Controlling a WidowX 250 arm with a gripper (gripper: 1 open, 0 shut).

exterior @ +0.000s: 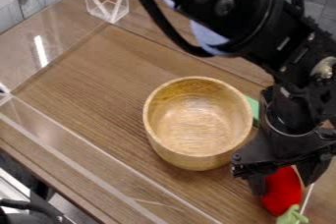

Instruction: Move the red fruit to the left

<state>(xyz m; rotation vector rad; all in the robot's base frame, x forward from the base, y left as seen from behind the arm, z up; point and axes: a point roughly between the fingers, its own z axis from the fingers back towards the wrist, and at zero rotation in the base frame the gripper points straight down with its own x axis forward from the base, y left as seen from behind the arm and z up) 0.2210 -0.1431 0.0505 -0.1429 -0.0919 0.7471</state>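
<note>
Plexiglass walls (46, 46), clear and low, line the left side of the brown wood-grain table (92, 81), with a small clear triangular stand (105, 4) at the far left corner. Toward the middle sits a round, light wooden bowl (197, 122), empty and upright. Just right of its rim, a sliver of a flat green block (252, 105) shows behind the arm. The black robot arm (237, 22) reaches in from the top and ends in a black gripper (278, 166) pointing down at the lower right, close beside the bowl. The small matte red fruit (281, 191) lies between the fingertips, near the table's front right edge; its pale green cap (300, 214) points toward the bottom edge. The jaws are down around the fruit, though whether they touch it cannot be told.
</note>
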